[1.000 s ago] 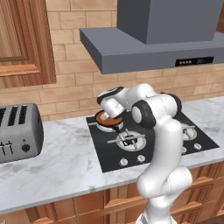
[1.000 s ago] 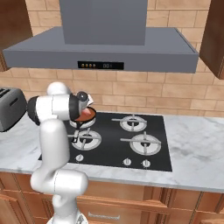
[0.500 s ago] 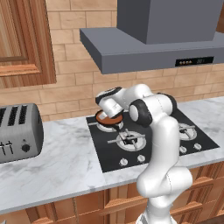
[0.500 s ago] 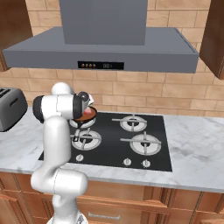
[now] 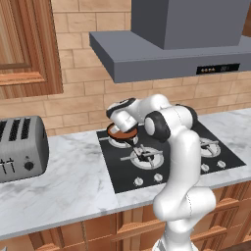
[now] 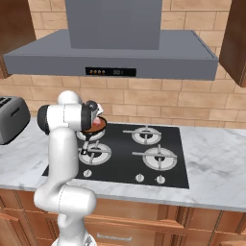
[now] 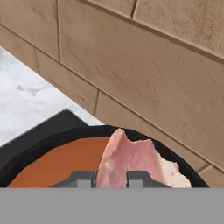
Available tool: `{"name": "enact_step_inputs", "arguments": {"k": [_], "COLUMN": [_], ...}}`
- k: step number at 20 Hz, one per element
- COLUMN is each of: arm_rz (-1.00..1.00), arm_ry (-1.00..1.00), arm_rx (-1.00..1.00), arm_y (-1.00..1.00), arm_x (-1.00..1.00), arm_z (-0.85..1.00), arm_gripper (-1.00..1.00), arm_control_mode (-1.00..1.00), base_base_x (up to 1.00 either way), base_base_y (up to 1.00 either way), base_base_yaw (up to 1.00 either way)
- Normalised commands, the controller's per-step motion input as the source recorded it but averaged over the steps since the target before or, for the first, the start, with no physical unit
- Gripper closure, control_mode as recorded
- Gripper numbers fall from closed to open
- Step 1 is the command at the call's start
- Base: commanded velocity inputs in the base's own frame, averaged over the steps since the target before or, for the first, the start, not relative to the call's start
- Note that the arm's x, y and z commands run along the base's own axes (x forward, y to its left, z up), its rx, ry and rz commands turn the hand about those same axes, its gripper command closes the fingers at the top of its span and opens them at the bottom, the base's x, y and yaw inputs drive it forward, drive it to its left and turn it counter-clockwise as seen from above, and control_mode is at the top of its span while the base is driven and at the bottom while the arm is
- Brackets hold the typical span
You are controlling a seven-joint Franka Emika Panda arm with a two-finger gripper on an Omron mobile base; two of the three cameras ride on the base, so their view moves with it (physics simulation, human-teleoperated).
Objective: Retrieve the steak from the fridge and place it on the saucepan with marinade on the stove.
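The steak [image 7: 131, 157], a pink slab with pale edges, stands on edge between my two finger tips over the saucepan [image 7: 39, 142]. The gripper [image 7: 109, 180] is shut on the steak, with both tips against its sides. Reddish-brown marinade [image 7: 57, 164] fills the pan below it. From the base, the saucepan [image 5: 116, 133] sits on the back left burner of the stove [image 5: 196, 164], with the gripper [image 5: 125, 128] just above it. From the right side, the steak [image 6: 98, 124] shows pink above the stove [image 6: 158, 168]. The fridge is out of view.
A brick wall [image 7: 153, 65] rises close behind the pan. A grey toaster [image 5: 19, 147] stands on the marble counter left of the stove. The grey hood [image 5: 166, 49] hangs above the burners. Knobs line the stove's front edge.
The hand has sunk slightly toward the saucepan with the steak in it. The elbow has shifted a little toward the stove.
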Motion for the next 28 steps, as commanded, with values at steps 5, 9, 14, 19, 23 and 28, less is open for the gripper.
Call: {"name": "enact_step_inputs", "arguments": {"k": [5,9,14,19,23,28], "arm_rz": [-0.03,-0.05,-0.05,-0.03,0.0,0.0], "arm_ry": [0.0,0.0,-0.02,-0.33,-0.5,-0.27], "arm_rx": [0.0,0.0,0.0,0.04,0.15,0.2], "arm_y": [0.0,0.0,-0.19,-0.53,-0.61,-0.83], "arm_x": [-0.27,-0.44,-0.5,-0.83,-1.0,-1.0], "arm_z": [0.0,0.0,0.12,0.57,0.78,0.71], "arm_gripper": [-1.0,-1.0,-1.0,-1.0,-1.0,-1.0], "arm_control_mode": [-1.0,-1.0,-1.0,-1.0,-1.0,-1.0], "base_base_x": [0.0,0.0,0.0,0.0,0.0,0.0], "base_base_y": [0.0,0.0,0.0,0.0,0.0,0.0], "base_base_yaw": [0.0,0.0,0.0,0.0,0.0,0.0]}}
